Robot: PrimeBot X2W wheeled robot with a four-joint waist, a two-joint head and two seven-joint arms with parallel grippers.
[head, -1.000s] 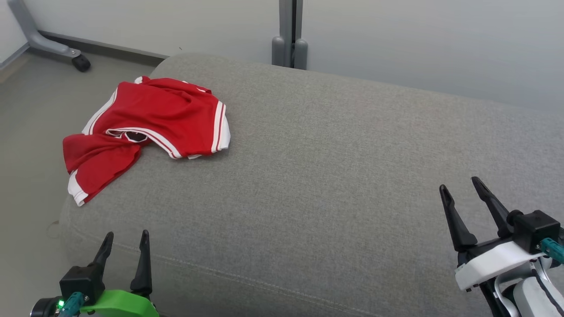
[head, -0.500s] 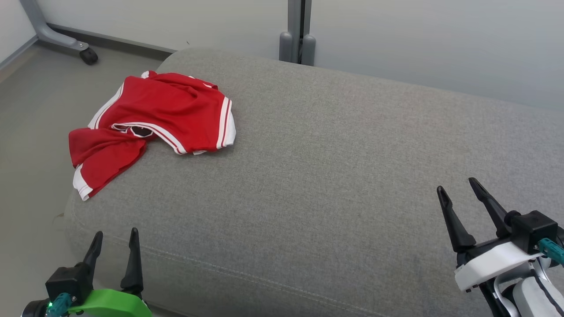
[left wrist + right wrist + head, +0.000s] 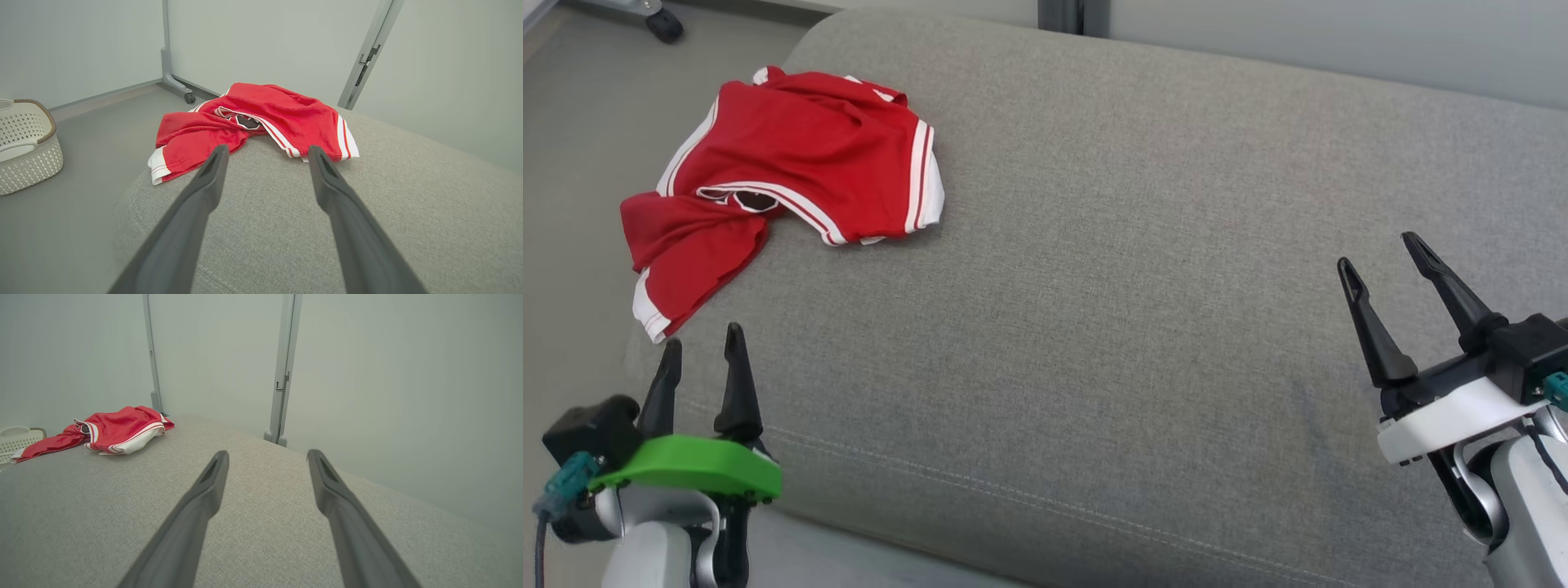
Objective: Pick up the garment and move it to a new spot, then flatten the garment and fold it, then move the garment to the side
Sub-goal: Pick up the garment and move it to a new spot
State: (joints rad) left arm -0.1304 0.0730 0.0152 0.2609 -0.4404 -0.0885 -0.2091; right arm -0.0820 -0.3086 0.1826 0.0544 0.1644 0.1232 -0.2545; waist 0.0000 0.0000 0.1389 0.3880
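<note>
A crumpled red garment (image 3: 792,171) with white stripes lies on the far left end of a grey cushioned bench (image 3: 1143,327), one sleeve hanging over the left edge. The left wrist view has the garment (image 3: 261,118) just beyond my fingers. My left gripper (image 3: 703,347) stands open near the bench's front left corner, a short way below the hanging sleeve, empty. My right gripper (image 3: 1376,249) is open and empty over the bench's right part, far from the garment (image 3: 110,430).
A white woven basket (image 3: 24,143) sits on the floor left of the bench. A grey castor leg (image 3: 658,20) stands on the floor at the back left. A partition post (image 3: 282,375) rises behind the bench against pale walls.
The head camera has tilted down, shifting the whole picture. Both grippers have risen in the view toward the bench, the left one nearer the garment. The garment lies as before.
</note>
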